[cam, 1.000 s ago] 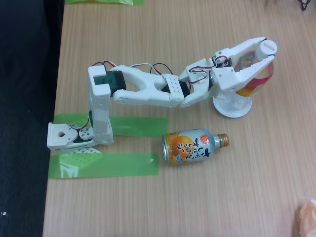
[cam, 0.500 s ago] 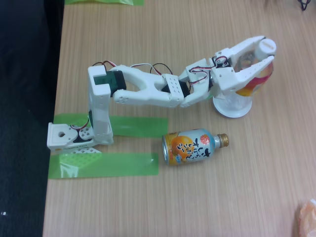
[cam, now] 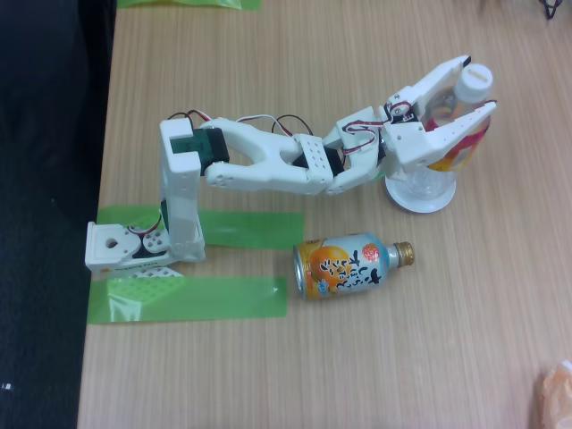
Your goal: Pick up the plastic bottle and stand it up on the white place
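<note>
A fixed view looks down on a pale wooden worktop (cam: pixel 357 357) with a white robot arm (cam: pixel 268 161) bolted near its left edge, over strips of green tape (cam: pixel 192 299). The arm reaches right to a clear bottle (cam: pixel 447 156) with a white cap (cam: pixel 475 79) and a red, yellow and orange label. The bottle stands upright with its base on a small white disc (cam: pixel 418 198), so it appears placed where the task wants it. The gripper (cam: pixel 478 85) sits around the bottle's upper part, near the cap, with its two white fingers (cam: pixel 438 76) spread to either side; there looks to be a gap between each finger and the bottle, so the grip reads as released rather than clamped. The step in hand seems to be the letting go after the bottle has been stood on the disc. The next move likely calls for drawing the gripper up or back toward the arm's base without brushing the cap, since a tall, slim bottle on a small disc could tip easily. Below the arm, a shorter orange and light-blue can (cam: pixel 347 265) with a gold cap lies on its side, near the disc but apart from it. At the lower right corner, an orange object (cam: pixel 556 393) is cut off by the frame.
</note>
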`<act>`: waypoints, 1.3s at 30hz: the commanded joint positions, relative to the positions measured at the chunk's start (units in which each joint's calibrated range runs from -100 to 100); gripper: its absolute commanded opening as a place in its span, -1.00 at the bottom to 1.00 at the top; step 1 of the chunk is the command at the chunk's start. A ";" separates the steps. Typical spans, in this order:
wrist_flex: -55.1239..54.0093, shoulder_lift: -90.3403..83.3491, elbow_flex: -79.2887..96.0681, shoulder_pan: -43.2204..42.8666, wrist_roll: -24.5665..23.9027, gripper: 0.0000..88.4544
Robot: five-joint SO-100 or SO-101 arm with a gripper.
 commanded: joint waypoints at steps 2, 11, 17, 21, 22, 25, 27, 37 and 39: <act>-0.50 -0.90 -1.39 -0.42 -0.33 -0.36; -0.59 -1.07 -1.57 -0.42 -0.33 -0.36; -0.67 -1.16 -2.11 -0.42 -0.33 -0.36; -3.68 -3.76 -1.57 -0.42 -0.23 -0.36; -3.59 -4.94 -1.48 -0.42 -0.23 -0.36; -3.33 -8.38 -1.48 0.09 -0.18 -0.36; -3.25 -10.14 -1.39 0.24 -0.23 -0.36; 14.18 -28.79 -11.98 -3.02 -0.28 -0.36; 27.05 -34.17 -17.32 -2.65 -0.65 -0.36</act>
